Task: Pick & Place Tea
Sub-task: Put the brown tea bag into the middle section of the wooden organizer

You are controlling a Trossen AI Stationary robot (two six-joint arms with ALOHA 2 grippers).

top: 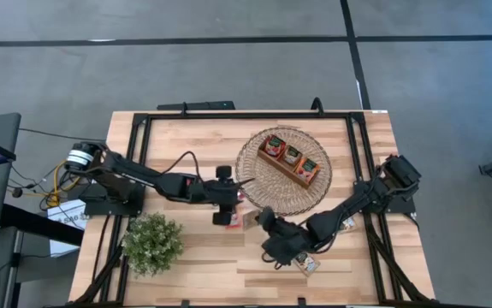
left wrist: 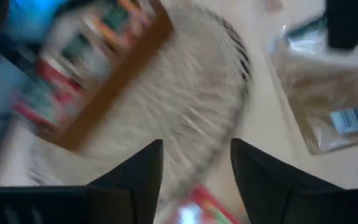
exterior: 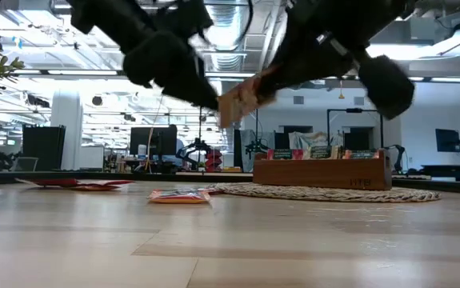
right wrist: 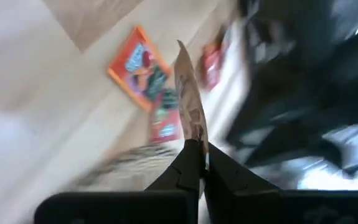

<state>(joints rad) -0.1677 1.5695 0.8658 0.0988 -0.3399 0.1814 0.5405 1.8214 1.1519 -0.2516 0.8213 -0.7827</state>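
Tea sachets (top: 292, 155) fill wooden tray (top: 280, 168) on woven mat (top: 258, 184).

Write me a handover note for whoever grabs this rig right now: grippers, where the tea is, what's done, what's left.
Right gripper: shut on a brownish sachet, held edge-up above the table, near the woven mat's front edge.
Left gripper: open, empty, over the mat's near edge, with a red sachet just below it.
Wooden tray: on the mat, sachets already standing in all three compartments.
Loose tea: an orange sachet and red ones lie on the table by the mat; two more sit beside the right arm.
Left to do: place the held sachet, then collect the loose ones.
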